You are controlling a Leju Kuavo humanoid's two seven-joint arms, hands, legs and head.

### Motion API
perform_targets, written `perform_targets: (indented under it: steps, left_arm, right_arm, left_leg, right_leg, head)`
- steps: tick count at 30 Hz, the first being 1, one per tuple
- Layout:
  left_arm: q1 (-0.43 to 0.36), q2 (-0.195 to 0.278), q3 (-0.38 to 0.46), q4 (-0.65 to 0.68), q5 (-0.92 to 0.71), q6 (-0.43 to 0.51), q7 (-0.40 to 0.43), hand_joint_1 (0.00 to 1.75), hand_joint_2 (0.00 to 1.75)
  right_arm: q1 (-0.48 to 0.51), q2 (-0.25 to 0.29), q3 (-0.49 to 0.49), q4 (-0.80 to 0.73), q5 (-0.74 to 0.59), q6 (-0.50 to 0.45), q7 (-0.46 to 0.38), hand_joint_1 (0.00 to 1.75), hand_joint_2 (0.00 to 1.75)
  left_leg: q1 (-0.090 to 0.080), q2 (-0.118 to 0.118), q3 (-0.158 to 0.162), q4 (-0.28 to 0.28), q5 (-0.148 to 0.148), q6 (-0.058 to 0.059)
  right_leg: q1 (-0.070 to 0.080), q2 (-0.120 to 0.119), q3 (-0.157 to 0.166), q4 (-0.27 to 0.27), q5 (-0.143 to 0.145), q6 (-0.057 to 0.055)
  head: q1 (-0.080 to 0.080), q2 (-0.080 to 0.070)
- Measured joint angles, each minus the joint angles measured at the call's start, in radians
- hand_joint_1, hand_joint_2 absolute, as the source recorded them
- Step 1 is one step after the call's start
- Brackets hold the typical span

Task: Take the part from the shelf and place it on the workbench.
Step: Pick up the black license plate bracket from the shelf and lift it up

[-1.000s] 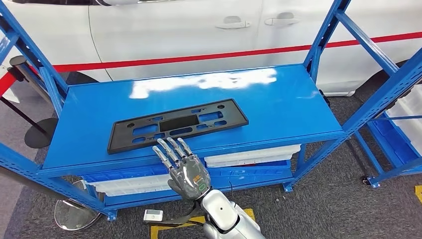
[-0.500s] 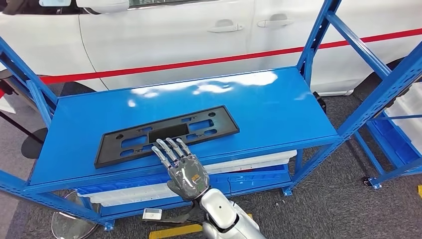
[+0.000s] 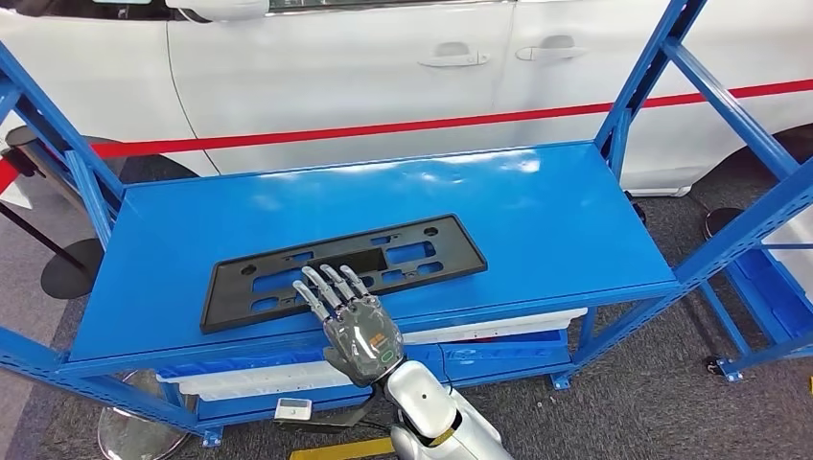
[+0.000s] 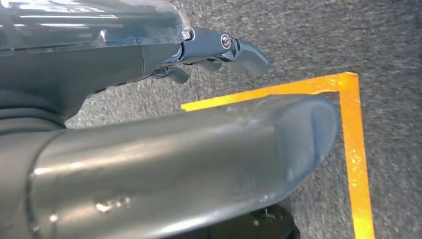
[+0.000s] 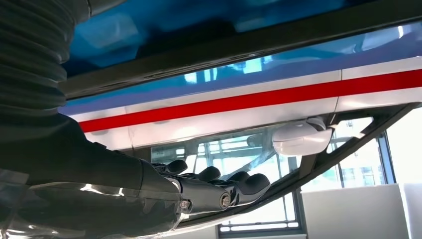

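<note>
The part, a flat black plate [image 3: 331,266] with cut-outs, lies on the top board of the blue shelf [image 3: 537,211], toward its near left. My right hand [image 3: 357,331] reaches in from below with its fingers spread and stretched over the plate's near edge, holding nothing. In the right wrist view the same hand [image 5: 209,186] hovers a little off the shelf, with the plate showing as a dark band [image 5: 249,47]. My left hand [image 4: 224,47] hangs beside my body over the grey floor, empty, its fingers loosely extended.
A white car [image 3: 336,67] behind a red barrier belt stands close behind the shelf. Blue uprights [image 3: 642,86] frame the shelf's ends. White trays [image 3: 499,326] sit on the lower level. A small white device [image 3: 294,409] is mounted on my right wrist, and yellow tape [image 4: 353,149] lies on the floor.
The camera has shifted, so the whole scene sits differently in the picture. My right hand's fingers now reach a little further over the plate's near edge.
</note>
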Motion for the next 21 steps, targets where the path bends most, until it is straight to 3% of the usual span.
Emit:
perform_targets:
  steps: [2,6,8,10,11,12,13,14,16,17,21]
  left_arm:
    - [-0.001,-0.003,0.0,0.001,-0.001,0.0,0.0,0.0,0.0]
    - [-0.003,-0.003,0.001,0.001,-0.008,0.0,0.0,0.0,0.0]
    - [-0.004,-0.003,0.002,0.001,-0.01,0.001,0.0,0.0,0.0]
    - [-0.002,-0.003,0.003,0.001,-0.016,0.0,0.0,0.0,0.0]
    - [-0.001,-0.004,0.003,0.001,-0.02,0.0,0.0,0.0,0.0]
    - [0.001,-0.004,0.003,0.001,-0.024,0.0,0.0,0.0,0.0]
    - [0.002,-0.004,0.003,0.001,-0.027,-0.001,0.0,0.0,0.0]
    - [0.002,-0.003,0.003,0.001,-0.029,-0.001,-0.001,0.0,0.0]
    - [0.0,-0.003,0.003,0.001,-0.03,-0.002,-0.002,0.0,0.0]
    - [-0.001,-0.003,0.004,0.001,-0.031,-0.002,-0.002,0.0,0.0]
    - [0.0,-0.003,0.004,0.001,-0.04,-0.002,-0.004,0.0,0.0]
  right_arm:
    - [-0.001,0.0,0.0,0.0,-0.003,0.004,0.003,0.0,1.75]
    - [-0.002,0.003,-0.001,-0.001,-0.009,0.013,0.006,0.0,1.75]
    - [-0.004,0.004,-0.002,-0.001,-0.009,0.017,0.009,0.0,1.75]
    - [-0.005,0.004,-0.006,0.004,-0.008,0.016,0.017,0.0,1.75]
    - [-0.005,0.004,-0.009,0.01,-0.006,0.014,0.02,0.0,1.75]
    - [-0.005,0.004,-0.012,0.017,-0.004,0.012,0.022,0.0,1.75]
    - [-0.005,0.004,-0.015,0.025,-0.003,0.01,0.024,0.0,1.75]
    - [-0.006,0.005,-0.018,0.033,0.0,0.008,0.024,0.0,1.75]
    - [-0.01,0.005,-0.023,0.047,0.003,0.005,0.024,0.0,1.75]
    - [-0.012,0.006,-0.025,0.052,0.005,0.004,0.024,0.0,1.75]
    - [-0.023,0.009,-0.028,0.077,0.023,0.004,0.025,0.0,1.75]
  left_leg:
    - [-0.002,-0.001,0.005,-0.001,-0.009,-0.012]
    - [-0.001,0.003,0.009,0.011,-0.027,-0.036]
    - [0.002,0.004,-0.035,0.105,-0.073,-0.045]
    - [0.003,0.004,-0.109,0.237,-0.123,-0.051]
    - [0.003,0.004,-0.134,0.272,-0.125,-0.053]
    - [0.003,0.004,-0.141,0.268,-0.104,-0.053]
    - [0.003,0.004,-0.128,0.225,-0.066,-0.053]
    - [0.004,0.005,-0.102,0.154,-0.02,-0.051]
    - [0.0,0.005,-0.054,0.04,0.03,-0.042]
    - [-0.002,0.005,-0.044,0.014,0.035,-0.036]
    - [-0.002,0.004,-0.038,0.003,0.029,-0.012]
  right_leg:
    - [0.006,0.001,0.029,-0.074,0.02,-0.01]
    - [0.002,0.005,0.047,-0.096,0.011,-0.024]
    - [-0.002,0.002,0.062,-0.104,0.007,-0.033]
    - [0.0,-0.001,0.071,-0.104,-0.002,-0.038]
    - [0.001,-0.001,0.075,-0.103,-0.007,-0.039]
    - [0.001,0.0,0.081,-0.102,-0.012,-0.038]
    - [0.001,0.001,0.088,-0.101,-0.018,-0.037]
    - [0.001,0.002,0.096,-0.1,-0.025,-0.034]
    - [0.004,0.003,0.104,-0.095,-0.037,-0.025]
    - [0.006,0.003,0.104,-0.093,-0.04,-0.02]
    - [0.006,0.003,0.1,-0.083,-0.054,-0.004]
  head:
    - [0.0,0.0]
    - [-0.001,0.0]
    - [-0.003,0.0]
    - [-0.003,0.0]
    - [-0.003,0.0]
    - [-0.004,0.0]
    - [-0.004,0.0]
    - [-0.004,0.0]
    - [-0.004,0.0]
    - [-0.003,0.0]
    - [0.0,0.0]
